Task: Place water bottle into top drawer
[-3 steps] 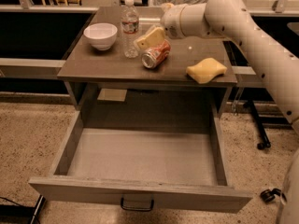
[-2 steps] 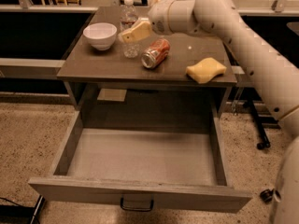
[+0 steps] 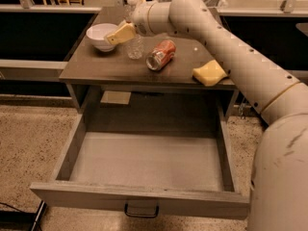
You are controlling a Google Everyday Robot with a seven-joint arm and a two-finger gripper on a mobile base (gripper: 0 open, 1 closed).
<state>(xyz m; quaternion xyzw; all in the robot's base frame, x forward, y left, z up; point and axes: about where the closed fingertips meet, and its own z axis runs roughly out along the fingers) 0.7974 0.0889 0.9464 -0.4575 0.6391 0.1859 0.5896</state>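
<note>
The gripper (image 3: 120, 33) sits against the water bottle (image 3: 135, 49), above the table. Its grip is open, and the bottle's label is illegible.

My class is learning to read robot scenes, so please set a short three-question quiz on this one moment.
1. True or false: the water bottle lies in the top drawer.
2. Where is the gripper? A inside the drawer; B over the table, at the water bottle; C out of view.
3. Which object lies on its side between the water bottle and the yellow sponge?
Key: 1 false; 2 B; 3 the soda can.
</note>
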